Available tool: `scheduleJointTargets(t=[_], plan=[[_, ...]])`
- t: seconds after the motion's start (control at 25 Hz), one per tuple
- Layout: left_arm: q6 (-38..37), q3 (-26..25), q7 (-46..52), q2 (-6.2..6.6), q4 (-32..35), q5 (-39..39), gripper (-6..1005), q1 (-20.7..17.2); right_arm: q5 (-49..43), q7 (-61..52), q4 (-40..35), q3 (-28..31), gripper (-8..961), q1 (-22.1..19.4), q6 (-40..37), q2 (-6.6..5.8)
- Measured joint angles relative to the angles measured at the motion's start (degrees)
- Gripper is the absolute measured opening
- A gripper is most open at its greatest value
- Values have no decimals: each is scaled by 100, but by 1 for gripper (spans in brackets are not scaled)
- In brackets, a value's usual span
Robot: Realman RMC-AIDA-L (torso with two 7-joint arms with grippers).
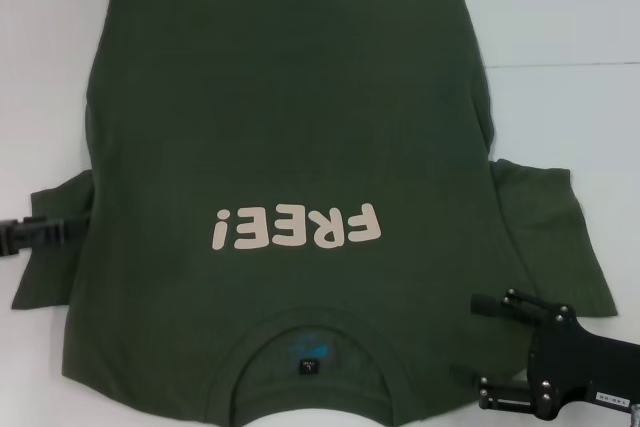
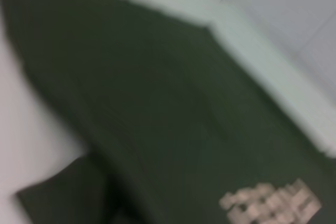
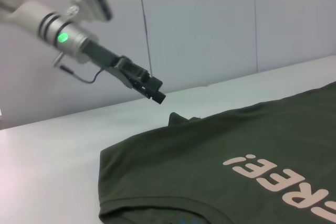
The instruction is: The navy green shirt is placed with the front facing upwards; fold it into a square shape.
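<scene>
The navy green shirt lies flat and front up on the white table. Its cream "FREE!" print reads upside down, and the collar is at the near edge. Both sleeves spread out sideways. My left gripper hovers open over the left sleeve; the right wrist view shows this gripper in the air above the shirt, holding nothing. My right gripper stands open over the near right shoulder, beside the right sleeve. The left wrist view shows the blurred shirt and white table around it.
White table surface surrounds the shirt on the left, right and far side. A pale wall rises behind the table in the right wrist view. No other objects show.
</scene>
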State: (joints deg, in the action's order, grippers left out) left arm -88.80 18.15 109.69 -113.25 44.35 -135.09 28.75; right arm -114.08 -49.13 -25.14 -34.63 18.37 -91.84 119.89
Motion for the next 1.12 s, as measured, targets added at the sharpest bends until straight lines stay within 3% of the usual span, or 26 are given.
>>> scheduleJointTargets(t=[0.12, 0.24, 0.4, 0.6, 1.12], plan=[[24, 66, 454, 242, 28, -1079, 884, 538, -1, -3, 0, -18, 899, -5, -2, 0], [103, 256, 544, 331, 48, -1719, 885, 866, -6, -28, 8, -20, 899, -8, -8, 0], [487, 567, 768, 333, 159, -1968, 885, 961, -6, -23, 73, -8, 899, -15, -13, 0], [1029, 782, 1156, 242, 132, -2087, 884, 849, -2, -21, 102, -14, 899, -29, -17, -1], [1573, 774, 1267, 115, -255, -1886, 884, 756, -25, -31, 140, 20, 898, -44, -17, 0]])
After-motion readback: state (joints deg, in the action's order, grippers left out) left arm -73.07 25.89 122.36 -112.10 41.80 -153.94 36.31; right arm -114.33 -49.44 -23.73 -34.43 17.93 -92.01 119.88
